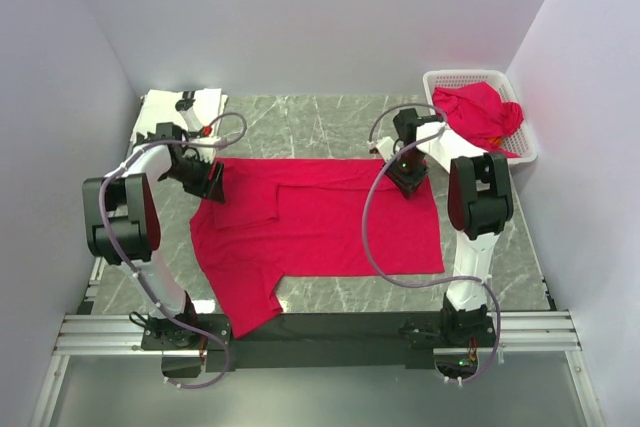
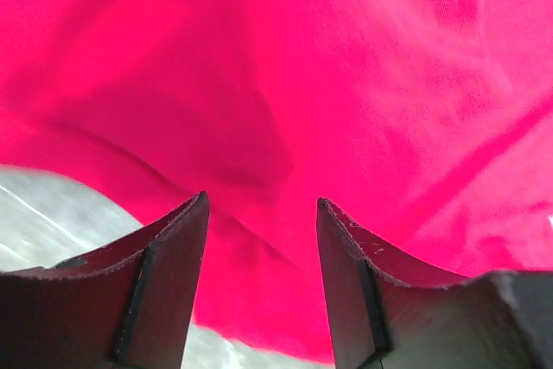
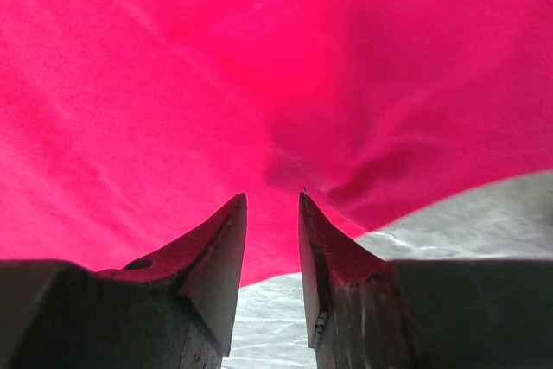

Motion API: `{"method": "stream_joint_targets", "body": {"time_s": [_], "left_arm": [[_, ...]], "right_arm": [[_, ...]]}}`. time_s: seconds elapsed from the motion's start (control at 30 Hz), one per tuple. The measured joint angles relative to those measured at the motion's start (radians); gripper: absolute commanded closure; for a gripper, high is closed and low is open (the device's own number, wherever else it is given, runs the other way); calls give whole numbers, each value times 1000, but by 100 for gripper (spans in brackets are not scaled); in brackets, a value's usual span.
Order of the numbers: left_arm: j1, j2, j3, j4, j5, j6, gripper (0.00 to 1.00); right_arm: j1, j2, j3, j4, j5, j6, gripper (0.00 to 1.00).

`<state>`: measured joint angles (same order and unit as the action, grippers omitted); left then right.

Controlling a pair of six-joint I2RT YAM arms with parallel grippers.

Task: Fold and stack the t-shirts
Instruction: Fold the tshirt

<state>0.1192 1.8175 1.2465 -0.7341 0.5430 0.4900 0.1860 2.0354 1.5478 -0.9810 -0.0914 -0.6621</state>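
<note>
- The left pincer point(image 1: 213, 187) point(image 2: 259, 200) stands open, its two dark fingers point(image 2: 173, 257) set well apart with nothing between them, tips down just above the cloth.
- The right pincer point(image 1: 408, 179) point(image 3: 272, 196) has its jaws drawn narrow with a slim gap left. Cloth puckers right at its tips, and I cannot tell whether it is pinched.
- The bright red short-sleeved cloth t-shirt point(image 1: 330, 227) point(image 2: 346, 84) point(image 3: 173, 84) lies spread flat under both pincers and fills the stretch between them. Its far left part is under the left pincer and its far right corner is under the right one.
- One sleeve reaches from below the left pincer back toward the arm bases.
- The grey marbled table point(image 1: 320, 117) point(image 2: 52, 213) point(image 3: 467, 222) shows just past the cloth's edge, beside each pincer's fingers.
- A white plastic lattice basket point(image 1: 440, 79) sits beyond the right pincer and to its right, holding a crumpled red t-shirt point(image 1: 480, 112).
- A white folded cloth with black print point(image 1: 160, 112) lies beyond the left pincer, to its left.
</note>
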Motion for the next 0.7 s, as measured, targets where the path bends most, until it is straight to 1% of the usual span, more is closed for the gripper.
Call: {"method": "stream_joint_targets", "body": {"time_s": [0.1,0.17,0.23,0.3,0.33,0.4,0.5,0.53,0.7], "left_arm": [[-2,-45,-56,-32,-14,-13,43],[-3,-64,-72,-47,-16,-16,44],[-2,-78,-84,-61,-14,-23,47],[1,-80,-87,-77,-7,-35,49],[4,-79,-87,-83,-2,-41,51],[16,-77,-87,-105,21,-53,51],[40,-64,-87,-137,58,-69,50],[50,-56,-87,-149,70,-73,50],[85,-20,-87,-192,105,-101,52]], "right_arm": [[25,0,-15,5,11,-5,64],[40,0,1,-3,-7,3,68],[65,0,55,-29,-45,34,72],[97,0,121,-36,-115,80,74],[121,0,158,-33,-162,126,74],[172,-1,199,-2,-265,224,74],[273,-1,195,75,-402,396,68],[308,0,188,101,-434,449,66],[442,35,179,242,-549,695,63]]}}
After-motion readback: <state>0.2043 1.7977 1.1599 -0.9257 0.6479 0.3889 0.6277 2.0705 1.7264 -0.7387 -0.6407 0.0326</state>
